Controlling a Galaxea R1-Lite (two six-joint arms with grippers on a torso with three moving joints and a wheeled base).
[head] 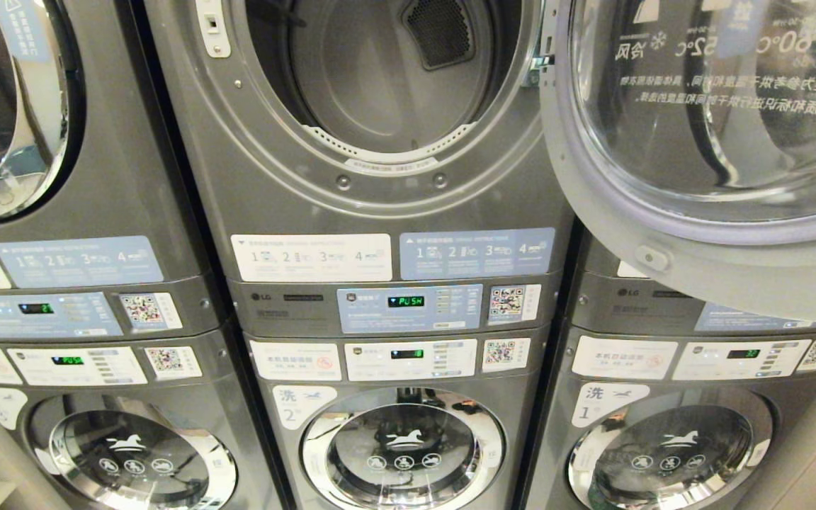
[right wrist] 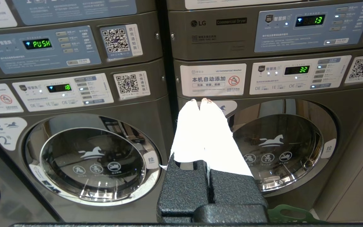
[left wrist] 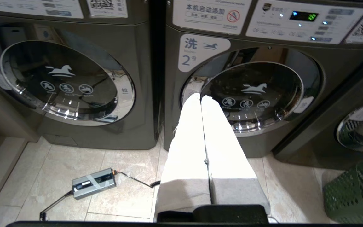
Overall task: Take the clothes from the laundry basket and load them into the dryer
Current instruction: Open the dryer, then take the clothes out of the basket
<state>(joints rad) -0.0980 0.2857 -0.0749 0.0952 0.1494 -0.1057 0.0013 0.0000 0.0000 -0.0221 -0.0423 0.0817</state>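
The dryer (head: 351, 212) fills the middle of the head view, its green PUSH display (head: 406, 301) lit. Its round glass door (head: 705, 127) stands swung open to the right, baring the grey drum (head: 372, 78). A corner of the green perforated laundry basket (left wrist: 354, 195) stands on the floor in the left wrist view, and its rim (right wrist: 291, 214) shows in the right wrist view. The clothes are out of view. My left gripper (left wrist: 200, 96) is shut and holds nothing, low before washer 2. My right gripper (right wrist: 200, 101) is also shut and holds nothing, before the neighbouring washer.
Horse-logo washers (head: 401, 446) sit under each dryer, doors shut. Like dryers flank the open one. A grey power brick (left wrist: 94, 183) with a black cable lies on the tiled floor in front of the washers. The open door overhangs the right-hand stack.
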